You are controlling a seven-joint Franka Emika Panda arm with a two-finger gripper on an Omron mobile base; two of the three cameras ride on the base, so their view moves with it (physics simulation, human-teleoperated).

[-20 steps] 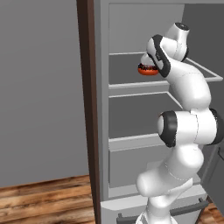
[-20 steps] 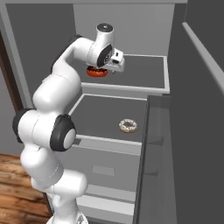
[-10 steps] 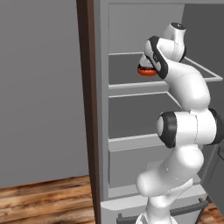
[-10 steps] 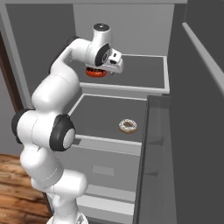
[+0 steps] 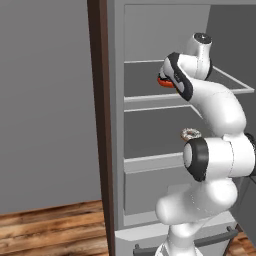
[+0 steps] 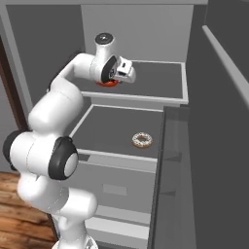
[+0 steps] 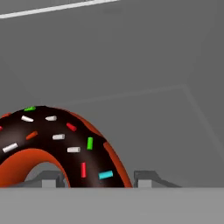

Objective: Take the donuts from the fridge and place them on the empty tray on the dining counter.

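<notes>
The chocolate-iced donut (image 7: pixel 65 144), reddish-orange underneath with coloured sprinkles, lies on the fridge's upper shelf (image 6: pixel 160 80). My gripper (image 7: pixel 98 179) is down over it. One fingertip (image 7: pixel 146 178) stands against the outside of the ring, the other sits inside the hole, and the jaws have closed onto the ring's right side. From the base the same donut (image 6: pixel 104 83) (image 5: pixel 164 81) peeks out under the hand. The white-iced donut (image 6: pixel 142 140) (image 5: pixel 191 133) rests on the shelf below. The tray and the dining counter are out of view.
The fridge (image 5: pixel 116 125) stands open, its door (image 6: pixel 214 146) close on the right. A dark brown panel (image 5: pixel 98 100) borders it on the left. A bottom drawer with a dark bar handle (image 5: pixel 220 235) sits behind the arm's base. Wood floor (image 5: pixel 50 230) lies at the left.
The hand has settled a little lower over the chocolate-iced donut, and the jaws have narrowed around its ring. Both donuts lie where they were.
</notes>
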